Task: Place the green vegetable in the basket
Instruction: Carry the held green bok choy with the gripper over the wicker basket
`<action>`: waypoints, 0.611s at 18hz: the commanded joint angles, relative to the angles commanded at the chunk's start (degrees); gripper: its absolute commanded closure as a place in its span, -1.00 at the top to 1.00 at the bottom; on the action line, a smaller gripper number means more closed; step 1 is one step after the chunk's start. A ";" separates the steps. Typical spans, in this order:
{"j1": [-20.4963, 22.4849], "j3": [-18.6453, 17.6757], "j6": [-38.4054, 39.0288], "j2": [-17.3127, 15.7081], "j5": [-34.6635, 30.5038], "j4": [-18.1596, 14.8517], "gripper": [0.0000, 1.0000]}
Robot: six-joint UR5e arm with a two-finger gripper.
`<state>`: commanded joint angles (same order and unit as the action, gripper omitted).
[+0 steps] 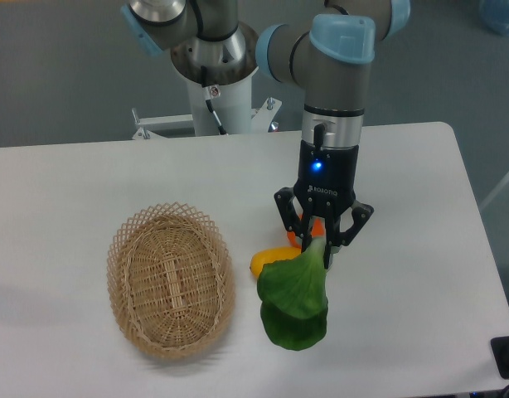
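- The green vegetable [294, 303] hangs by its pale stem, leaves drooping well above the table [404, 274], just right of the basket [170, 278] and outside it.
- The gripper [319, 242] is clamped on that stem.
- A yellow vegetable [267, 260] lies just behind; something orange sits behind the fingers.
- Grasp looks done; carrying over and releasing remain.

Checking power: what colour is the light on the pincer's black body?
Blue, a small lit dot on the pincer, in the fixed camera view.
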<state>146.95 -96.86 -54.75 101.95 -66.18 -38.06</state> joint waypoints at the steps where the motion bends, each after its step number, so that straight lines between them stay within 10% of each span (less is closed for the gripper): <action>1: -0.09 -0.17 0.09 0.00 0.00 0.00 -0.25; 11: -8.68 -3.77 2.28 -0.79 -8.33 -0.18 -0.25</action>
<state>138.27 -100.63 -52.47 101.16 -74.51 -38.23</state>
